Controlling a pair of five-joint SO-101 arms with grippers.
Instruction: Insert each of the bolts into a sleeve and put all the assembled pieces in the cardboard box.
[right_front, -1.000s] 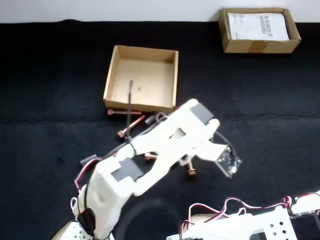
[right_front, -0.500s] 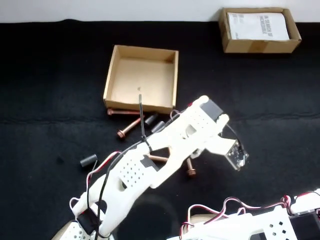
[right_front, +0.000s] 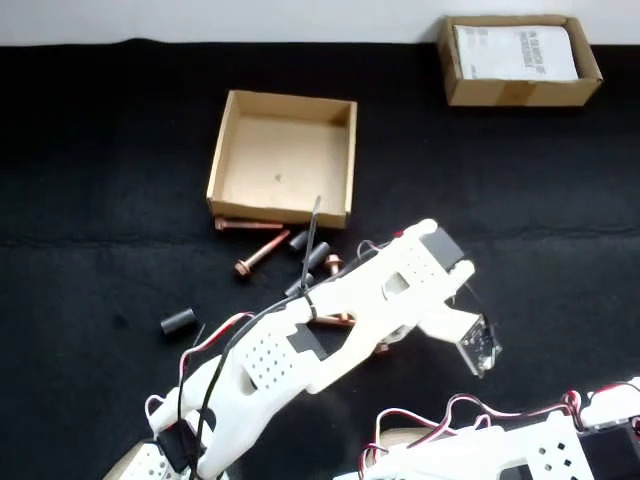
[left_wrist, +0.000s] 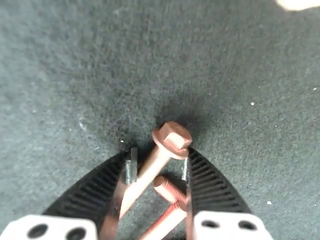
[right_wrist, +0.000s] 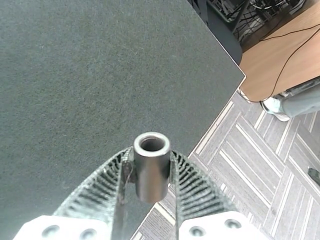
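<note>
1. Bright, even light falls from above; the black desk looks matte.
2. The white arm is strongly lit, almost washed out.
3. A soft dark shadow lies beneath the bolt head.
4. The floor beyond the desk is brightly lit.

The bolt is coloured copper, the sleeve dark grey. Black ribbed pads are seen on the white left claw. The cardboard box is tan, the table black.
</note>
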